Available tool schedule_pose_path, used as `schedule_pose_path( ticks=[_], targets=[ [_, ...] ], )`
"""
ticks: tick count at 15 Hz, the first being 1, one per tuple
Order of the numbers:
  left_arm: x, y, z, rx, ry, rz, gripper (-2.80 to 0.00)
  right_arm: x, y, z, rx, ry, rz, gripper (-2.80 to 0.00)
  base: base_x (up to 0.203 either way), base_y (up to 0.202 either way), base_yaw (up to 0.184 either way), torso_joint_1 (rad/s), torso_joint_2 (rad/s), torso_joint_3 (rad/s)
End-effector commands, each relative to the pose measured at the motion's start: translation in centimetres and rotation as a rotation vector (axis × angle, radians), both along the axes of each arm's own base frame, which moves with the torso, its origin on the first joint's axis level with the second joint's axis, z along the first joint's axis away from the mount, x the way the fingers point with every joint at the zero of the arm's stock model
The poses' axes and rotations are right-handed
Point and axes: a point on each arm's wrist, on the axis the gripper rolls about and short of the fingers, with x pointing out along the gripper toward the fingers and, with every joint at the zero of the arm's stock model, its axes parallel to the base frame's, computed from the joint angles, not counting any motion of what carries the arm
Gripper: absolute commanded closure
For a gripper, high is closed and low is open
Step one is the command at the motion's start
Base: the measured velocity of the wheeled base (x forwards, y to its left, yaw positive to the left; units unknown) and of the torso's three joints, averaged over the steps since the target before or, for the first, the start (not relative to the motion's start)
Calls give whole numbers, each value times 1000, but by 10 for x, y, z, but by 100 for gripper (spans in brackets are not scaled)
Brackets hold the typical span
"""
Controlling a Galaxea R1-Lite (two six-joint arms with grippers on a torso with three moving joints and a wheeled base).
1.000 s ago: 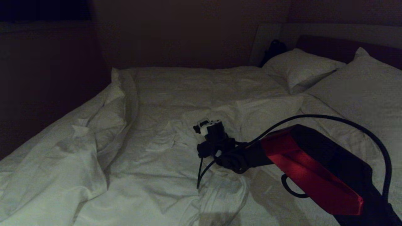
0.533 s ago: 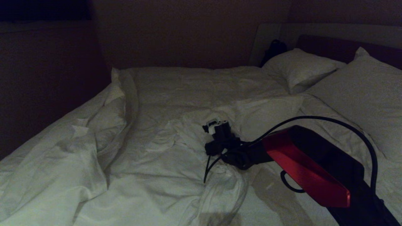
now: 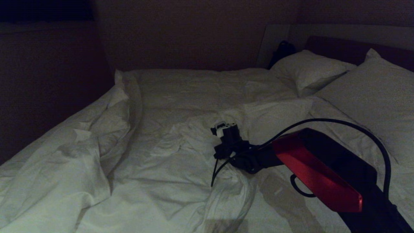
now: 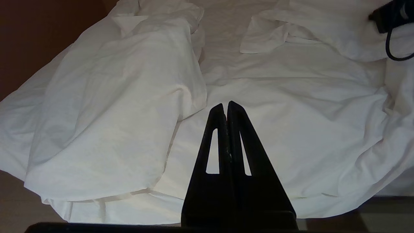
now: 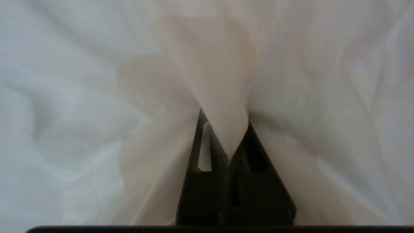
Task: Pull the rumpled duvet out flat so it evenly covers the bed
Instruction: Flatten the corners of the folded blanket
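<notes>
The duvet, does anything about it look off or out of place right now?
Yes. The duvet is bunched, not flat: a thick fold is heaped along the bed's far left side, and a ridge is gathered mid-bed where the right gripper is shut on a pinch of it. The left gripper hangs shut, apart.

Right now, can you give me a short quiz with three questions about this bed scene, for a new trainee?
1. True or false: the right gripper is shut on a fold of the duvet.
2. How many pillows lie at the head of the bed? A) one B) two C) four
3. Fill in: the left gripper hangs above the duvet with its fingers ____.

Key: 1 true. 2 B: one pillow next to another pillow. 3 shut, and it holds nothing.
</notes>
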Motion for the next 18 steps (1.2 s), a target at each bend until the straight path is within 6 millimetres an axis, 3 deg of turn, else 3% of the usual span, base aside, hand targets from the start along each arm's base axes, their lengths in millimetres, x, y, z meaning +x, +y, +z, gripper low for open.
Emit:
schedule_pose_path(
  ticks=[1,7,11,15,18],
  targets=[
    [0,0,0,1,0,0,0,-2,-1,13,19,-19,-7,0,0,0,0,0,0,0],
    [0,0,0,1,0,0,0,-41,-28,82,89,-58,-21,0,0,0,0,0,0,0],
    [0,0,0,1,0,0,0,-77,-52,111,98,-53,-25,0,0,0,0,0,0,0],
    [0,0,0,1,0,0,0,-120,-81,117,110,-11,-42,0,0,0,0,0,0,0],
    [0,0,0,1,0,0,0,-161,-110,107,102,24,-55,0,0,0,0,0,0,0]
  ],
)
